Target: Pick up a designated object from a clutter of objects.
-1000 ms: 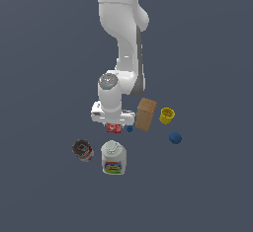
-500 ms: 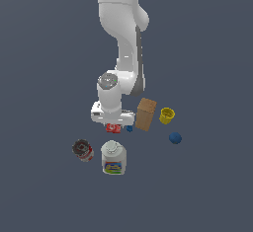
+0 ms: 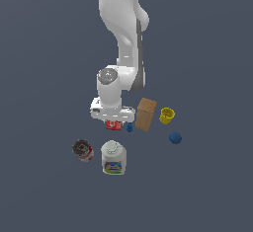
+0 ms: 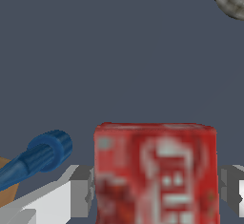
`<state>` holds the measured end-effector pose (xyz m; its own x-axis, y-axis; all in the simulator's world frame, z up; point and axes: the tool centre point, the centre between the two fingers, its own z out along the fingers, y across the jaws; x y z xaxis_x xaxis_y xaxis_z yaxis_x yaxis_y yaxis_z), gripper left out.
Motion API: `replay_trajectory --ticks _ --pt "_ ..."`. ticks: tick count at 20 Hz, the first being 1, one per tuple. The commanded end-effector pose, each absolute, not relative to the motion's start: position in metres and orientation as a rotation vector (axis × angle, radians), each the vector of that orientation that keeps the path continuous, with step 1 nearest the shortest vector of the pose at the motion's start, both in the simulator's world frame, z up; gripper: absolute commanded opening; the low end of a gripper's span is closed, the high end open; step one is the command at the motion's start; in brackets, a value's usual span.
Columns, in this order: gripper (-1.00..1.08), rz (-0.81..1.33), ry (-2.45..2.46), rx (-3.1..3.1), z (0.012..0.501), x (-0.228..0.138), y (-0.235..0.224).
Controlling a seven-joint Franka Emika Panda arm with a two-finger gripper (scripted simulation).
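Observation:
The designated object, a small flat red box (image 3: 113, 125) with white lettering, is held in my gripper (image 3: 112, 121) and has begun to rise with it. In the wrist view the red box (image 4: 155, 170) fills the space between my grey fingers (image 4: 82, 193), one at each of its sides and pressed close, so my gripper (image 4: 155, 197) is shut on it. The clutter of objects surrounds it: a tiny blue piece (image 3: 129, 127) just to the exterior view's right of the box, and a brown box (image 3: 146, 113) beyond that.
A yellow cup (image 3: 167, 115) and a blue ball (image 3: 175, 137) sit further to the exterior view's right. A red-and-white can (image 3: 83, 150) and a white bottle (image 3: 113, 159) stand nearer the camera. The blue piece (image 4: 40, 156) lies close beside one finger.

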<state>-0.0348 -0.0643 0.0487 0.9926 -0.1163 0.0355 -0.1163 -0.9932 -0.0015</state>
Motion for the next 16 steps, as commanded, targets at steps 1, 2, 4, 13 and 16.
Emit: replay_trajectory --ticks 1,2,4,13,16 --pt "-1.00 0.055 -0.183 3.135 0.059 -0.038 -0.065" --pt "-1.00 0.054 -0.183 3.136 0.064 -0.040 -0.065" --pt "-1.00 0.052 -0.184 3.136 0.076 -0.044 -0.065" --pt "-1.00 0.040 -0.184 3.136 0.143 -0.066 -0.066" --pt "-1.00 0.036 -0.185 3.136 0.168 -0.074 -0.067"
